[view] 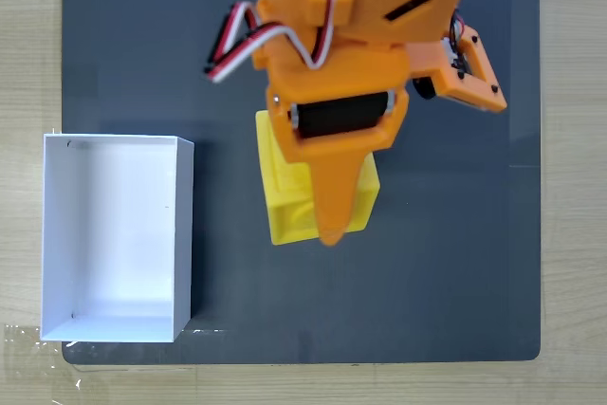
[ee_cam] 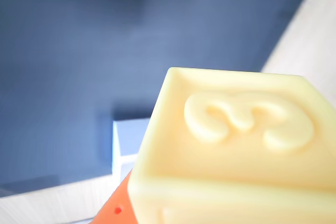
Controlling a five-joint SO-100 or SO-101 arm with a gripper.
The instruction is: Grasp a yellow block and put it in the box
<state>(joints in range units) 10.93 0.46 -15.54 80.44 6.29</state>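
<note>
One yellow block (view: 289, 206) is held above, and one white box (view: 114, 234) sits on, the dark mat (view: 446, 263) covering the worktop (view: 28, 45). In the fixed view the orange hand (view: 332, 225) points down over the block, one finger covering its top; it grips the block. The block is held over mid-mat, well apart from the box at the left edge. In the wrist view the block (ee_cam: 236, 150) shows an embossed 3.

embossed "3" on yellow block (ee_cam: 247, 145)
</note>
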